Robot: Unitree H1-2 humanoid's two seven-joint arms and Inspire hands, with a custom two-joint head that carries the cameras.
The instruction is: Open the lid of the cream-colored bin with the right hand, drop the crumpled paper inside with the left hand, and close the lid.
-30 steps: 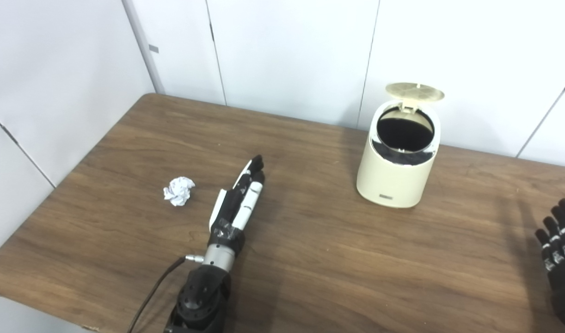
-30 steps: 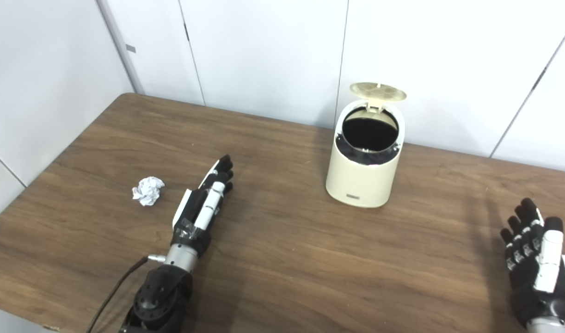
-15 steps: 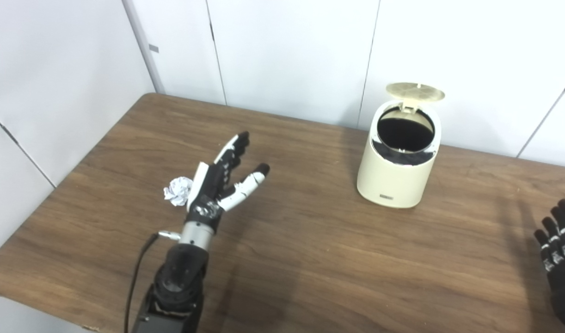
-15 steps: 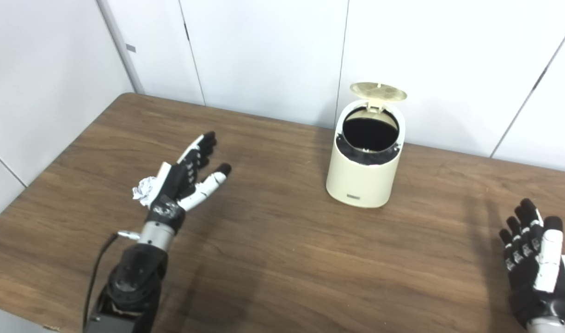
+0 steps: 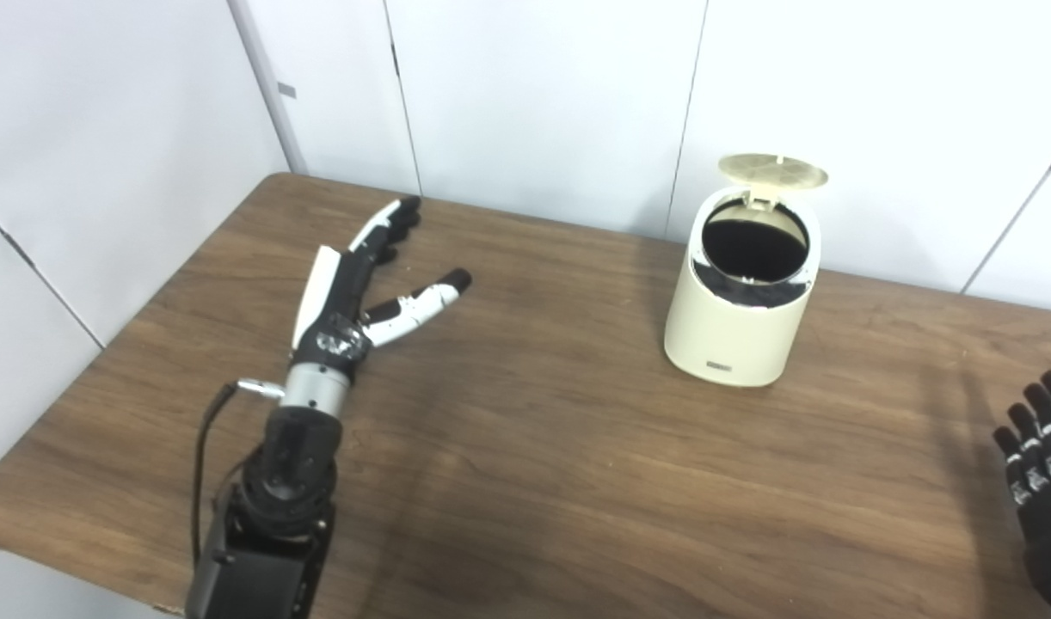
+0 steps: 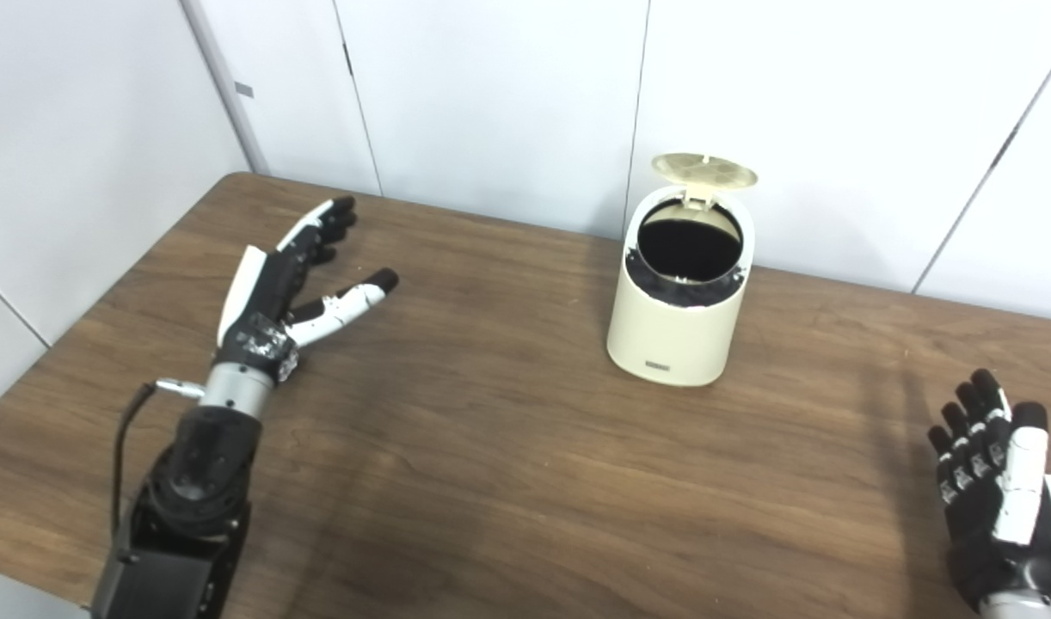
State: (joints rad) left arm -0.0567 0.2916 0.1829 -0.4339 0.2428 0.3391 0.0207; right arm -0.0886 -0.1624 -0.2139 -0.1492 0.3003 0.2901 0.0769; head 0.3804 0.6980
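Note:
The cream-colored bin (image 5: 736,322) stands at the back right of the wooden table (image 5: 577,447), its round lid (image 5: 772,170) tipped up and the dark inside showing. My left hand (image 5: 353,279) is raised over the left part of the table, open, fingers stretched and thumb spread. It covers the spot where the crumpled paper lay, so the paper is hidden but for a sliver beside the wrist in the right eye view. My right hand (image 6: 998,481) hovers open at the table's near right corner, far from the bin.
White wall panels (image 5: 534,94) run behind the table. The table's left edge (image 5: 87,361) is close to my left arm. A black cable (image 5: 205,456) hangs from the left wrist.
My left hand has lifted and swung left, spreading its thumb, and now hides almost all of the crumpled paper. The right hand, bin and lid have not moved.

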